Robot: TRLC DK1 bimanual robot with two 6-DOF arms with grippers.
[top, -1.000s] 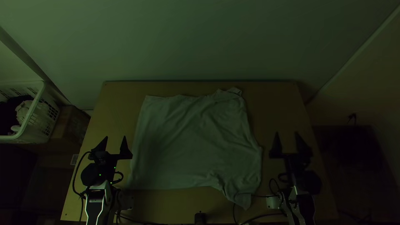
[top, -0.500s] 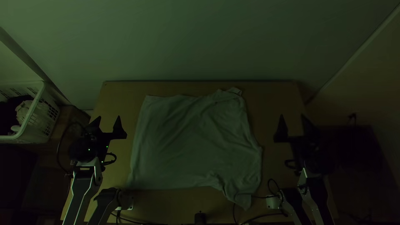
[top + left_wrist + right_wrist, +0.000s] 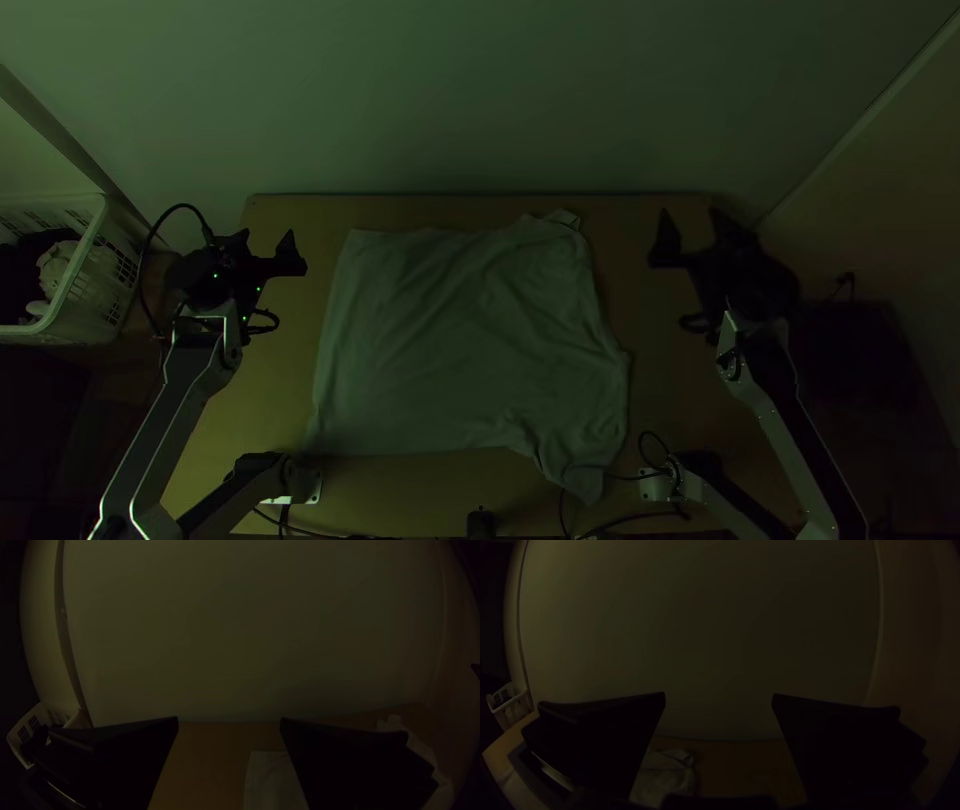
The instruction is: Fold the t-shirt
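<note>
Flanking shirt (image 3: pixel 460 340) spread on table (image 3: pixel 665 350), rumpled toward right arm's base: left gripper (image 3: pixel 267 238), fingers wide apart; right gripper (image 3: pixel 689 215), fingers likewise parted.

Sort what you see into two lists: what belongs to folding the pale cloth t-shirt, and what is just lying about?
For the job:
pale cloth t-shirt, spread on the light wooden table
left black two-fingered tool, open
right black two-fingered tool, open

Lying about:
white slotted plastic basket
pale bunched cloth inside it
</note>
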